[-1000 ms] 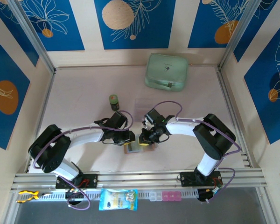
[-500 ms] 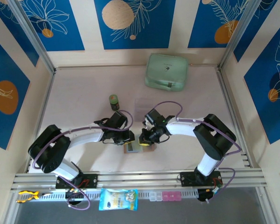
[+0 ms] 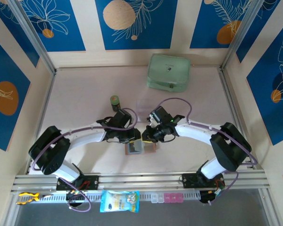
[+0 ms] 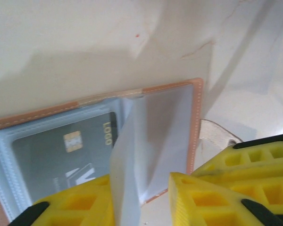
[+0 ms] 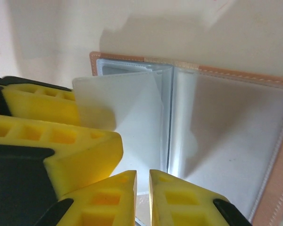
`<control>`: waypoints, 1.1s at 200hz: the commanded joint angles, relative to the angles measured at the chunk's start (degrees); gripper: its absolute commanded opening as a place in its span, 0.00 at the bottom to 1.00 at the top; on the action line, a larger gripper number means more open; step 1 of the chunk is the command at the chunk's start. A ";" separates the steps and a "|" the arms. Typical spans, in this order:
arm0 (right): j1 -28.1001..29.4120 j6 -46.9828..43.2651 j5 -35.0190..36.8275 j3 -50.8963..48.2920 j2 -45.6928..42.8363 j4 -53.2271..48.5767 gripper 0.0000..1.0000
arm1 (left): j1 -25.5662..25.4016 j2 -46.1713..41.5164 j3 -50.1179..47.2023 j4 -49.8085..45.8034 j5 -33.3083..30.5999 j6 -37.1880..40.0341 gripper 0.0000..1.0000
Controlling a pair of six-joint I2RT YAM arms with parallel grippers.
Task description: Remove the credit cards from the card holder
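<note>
Right elbow [image 3: 228,141] is swinging outward; slightly open right gripper [image 5: 142,178] is likely steadying the open card holder [image 5: 226,71] while left gripper [image 4: 141,188], grip unclear, is parting a sleeve [image 4: 132,155] above a pocketed credit card [image 4: 61,155].

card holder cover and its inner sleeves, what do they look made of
The cover of the card holder looks like tan leather or faux leather: matte, with a stitched edge. The inner sleeves look like frosted clear plastic, slightly glossy; a card shows through one.
</note>
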 commanded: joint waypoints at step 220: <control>-11.03 -1.84 -2.40 -7.15 -14.79 -5.74 0.17 | -5.07 10.12 11.13 -1.15 1.30 0.03 0.47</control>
